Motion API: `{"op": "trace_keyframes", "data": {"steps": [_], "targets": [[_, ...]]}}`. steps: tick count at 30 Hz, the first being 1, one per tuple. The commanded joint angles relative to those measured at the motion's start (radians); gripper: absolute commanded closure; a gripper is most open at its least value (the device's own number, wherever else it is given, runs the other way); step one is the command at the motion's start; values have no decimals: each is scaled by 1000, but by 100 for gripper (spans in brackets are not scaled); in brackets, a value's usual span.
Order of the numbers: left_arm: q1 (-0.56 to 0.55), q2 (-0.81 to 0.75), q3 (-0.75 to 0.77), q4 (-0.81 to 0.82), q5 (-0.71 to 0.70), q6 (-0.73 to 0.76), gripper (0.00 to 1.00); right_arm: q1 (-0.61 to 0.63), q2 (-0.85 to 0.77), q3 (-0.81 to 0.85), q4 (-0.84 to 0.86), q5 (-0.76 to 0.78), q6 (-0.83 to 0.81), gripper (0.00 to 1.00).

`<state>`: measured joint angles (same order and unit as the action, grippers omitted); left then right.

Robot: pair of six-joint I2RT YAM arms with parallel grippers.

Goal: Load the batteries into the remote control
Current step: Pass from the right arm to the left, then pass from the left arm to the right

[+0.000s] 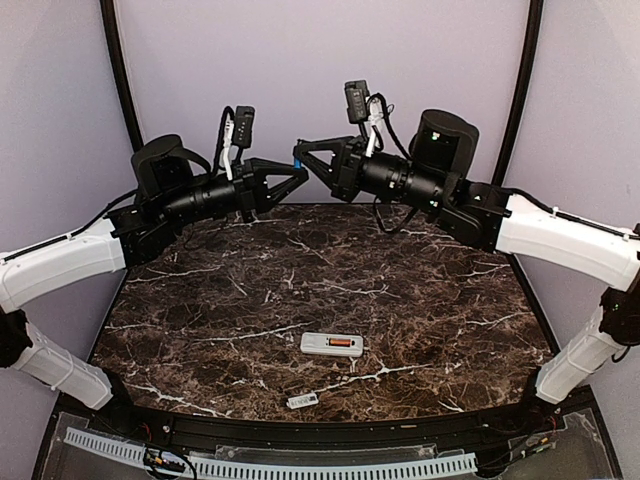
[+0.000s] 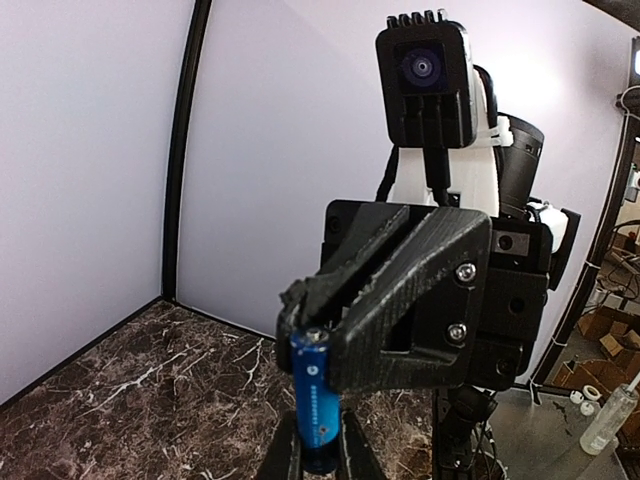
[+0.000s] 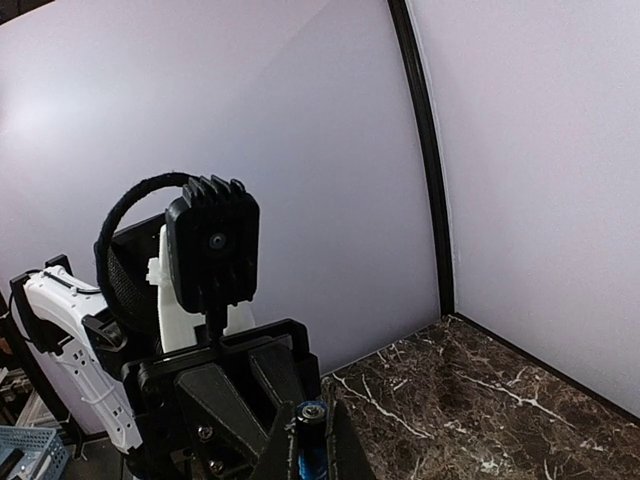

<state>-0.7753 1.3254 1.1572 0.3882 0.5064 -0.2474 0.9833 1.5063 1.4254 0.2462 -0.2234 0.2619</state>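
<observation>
1. Pale lilac walls [image 1: 320,80] close in a dark brown marbled tabletop [image 1: 420,290] veined with white, and we see both arms raised over its far edge.
2. From the top view, we find the left gripper [image 1: 296,176] and the right gripper [image 1: 302,152] meeting tip to tip in the air at the far middle of the scene, well above the tabletop.
3. Between them is the blue battery [image 2: 313,400], a thin cylinder with a metal cap at its upper end.
4. In the left wrist view, the right jaws are clenched on the capped upper end of the blue battery, coming in from the right.
5. In that same view, we see the left jaws at the bottom edge, pressed against both sides of the blue battery's lower part, so both pairs are grasping it at once.
6. The right wrist view shows the same cap and blue body pinched between two dark fingers [image 3: 342,450] at the bottom of the frame.
7. Near the front middle of the tabletop lies the remote control [image 1: 331,344], flat, well apart from both grippers.
8. An orange-red battery [image 1: 344,345] sits in its right part.
9. Nearer to us and slightly left of the remote control, we spot a small white battery cover [image 1: 302,400] lying loose, not touching it.
</observation>
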Motion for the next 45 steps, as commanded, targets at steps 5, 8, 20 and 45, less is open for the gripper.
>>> {"op": "trace_keyframes", "data": {"steps": [5,8,20,45], "targets": [[-4,-79,-2,-98,-62,112,100,-2,-29,64,-135,-4,-69,68],[-7,-110,-4,-252,-144,253,100,-33,-26,175,-368,-34,-94,45],[-59,-153,-3,-523,-519,650,100,-73,214,581,-966,-172,88,35],[-81,-100,0,-598,-469,689,100,-57,325,511,-807,-273,172,63]]}}
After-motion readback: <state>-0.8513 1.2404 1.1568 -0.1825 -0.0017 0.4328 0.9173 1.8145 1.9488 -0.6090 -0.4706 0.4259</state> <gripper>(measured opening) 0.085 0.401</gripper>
